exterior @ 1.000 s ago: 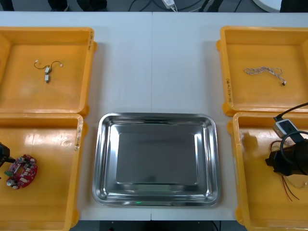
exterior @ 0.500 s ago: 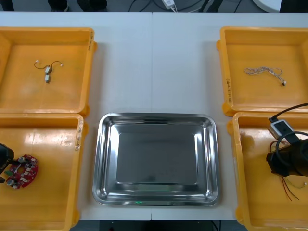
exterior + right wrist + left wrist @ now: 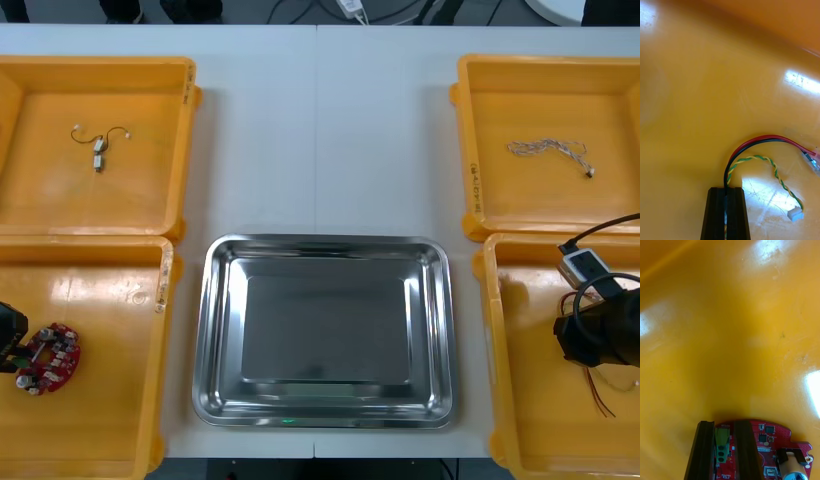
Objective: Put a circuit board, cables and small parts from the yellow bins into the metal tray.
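A round red circuit board [image 3: 47, 358] lies in the near left yellow bin [image 3: 100, 430]. My left gripper [image 3: 10, 335] is at the board's left side. In the left wrist view the left gripper [image 3: 724, 422] is shut on the board [image 3: 767, 444], with the board's green connector [image 3: 721, 446] between the fingers. My right gripper [image 3: 598, 338] is down in the near right yellow bin [image 3: 520, 420]. It [image 3: 726, 189] is shut on the red and yellow cable [image 3: 763, 140], whose wires loop out from between the fingers to a white plug [image 3: 795, 214]. The metal tray [image 3: 325, 250] sits bare between the bins.
The far left bin [image 3: 150, 200] holds small metal parts [image 3: 98, 148] on a thin wire. A pale twisted cable [image 3: 548, 150] lies in the far right bin [image 3: 530, 210]. Red wire ends [image 3: 600, 395] trail below my right wrist.
Both grippers have shut, the left on the circuit board's green connector and the right on the cable. The left gripper also came in closer to the board.
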Robot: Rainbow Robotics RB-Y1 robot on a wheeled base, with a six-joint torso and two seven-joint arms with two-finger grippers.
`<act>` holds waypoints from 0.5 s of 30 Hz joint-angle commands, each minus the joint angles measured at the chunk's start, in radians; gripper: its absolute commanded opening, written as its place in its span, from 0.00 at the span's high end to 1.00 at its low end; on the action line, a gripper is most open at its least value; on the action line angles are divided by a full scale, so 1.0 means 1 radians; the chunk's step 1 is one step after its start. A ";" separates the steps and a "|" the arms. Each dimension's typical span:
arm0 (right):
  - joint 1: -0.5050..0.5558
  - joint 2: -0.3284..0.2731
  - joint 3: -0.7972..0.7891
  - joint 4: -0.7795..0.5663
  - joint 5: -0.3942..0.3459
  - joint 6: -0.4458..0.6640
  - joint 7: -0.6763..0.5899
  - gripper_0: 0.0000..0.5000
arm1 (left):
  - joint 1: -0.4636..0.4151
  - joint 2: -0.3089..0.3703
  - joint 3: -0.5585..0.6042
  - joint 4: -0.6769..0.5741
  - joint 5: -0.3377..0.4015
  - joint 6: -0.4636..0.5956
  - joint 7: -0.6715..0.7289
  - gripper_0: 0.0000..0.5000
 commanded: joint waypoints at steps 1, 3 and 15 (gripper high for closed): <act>-0.023 0.003 -0.087 -0.047 -0.013 0.136 -0.022 1.00 | 0.035 -0.009 -0.010 -0.006 0.000 -0.008 -0.003 0.76; -0.042 0.003 -0.110 -0.063 -0.019 0.185 -0.023 1.00 | 0.035 -0.011 -0.010 -0.006 0.001 -0.008 -0.002 0.80; -0.166 0.001 -0.286 -0.086 -0.176 0.369 -0.019 1.00 | 0.035 -0.009 0.001 -0.024 -0.005 -0.007 0.003 1.00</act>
